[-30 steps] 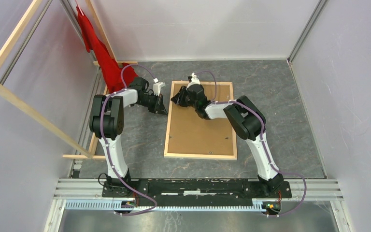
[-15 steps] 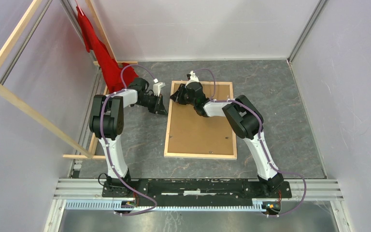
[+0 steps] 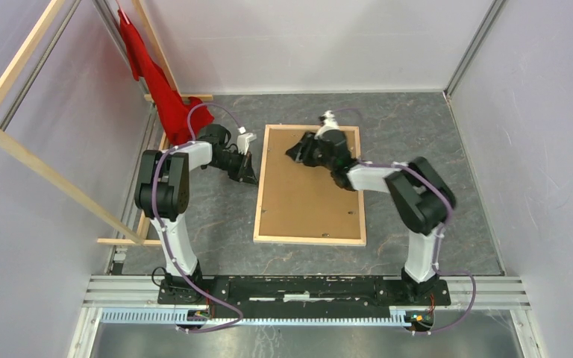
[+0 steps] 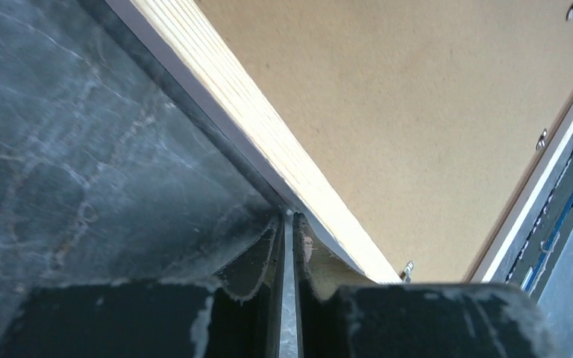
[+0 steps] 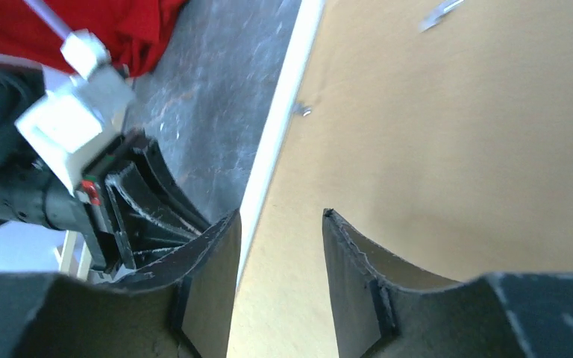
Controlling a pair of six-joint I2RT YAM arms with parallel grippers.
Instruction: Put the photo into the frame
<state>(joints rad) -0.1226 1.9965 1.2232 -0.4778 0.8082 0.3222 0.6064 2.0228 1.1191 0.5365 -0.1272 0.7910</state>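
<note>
Pale-wood frame (image 3: 310, 240), flat, back up

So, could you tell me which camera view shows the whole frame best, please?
Top external: the frame shows in full outline around the brown backing board. The left wrist view gives only a close-up of rail and board; the right wrist view, just a short strip of rail beside the board.

Soft, even light from above filled the overhead view; the table (image 3: 448, 186) showed only faint shadows under my arms. At my left wrist the frame rail (image 4: 216, 89) glared pale, while my left fingers (image 4: 246, 298) sat dark and blurred. At my right wrist the right fingers (image 5: 209, 291) and the red cloth (image 5: 142, 22) were soft, and the board (image 5: 455, 149) washed bright.
</note>
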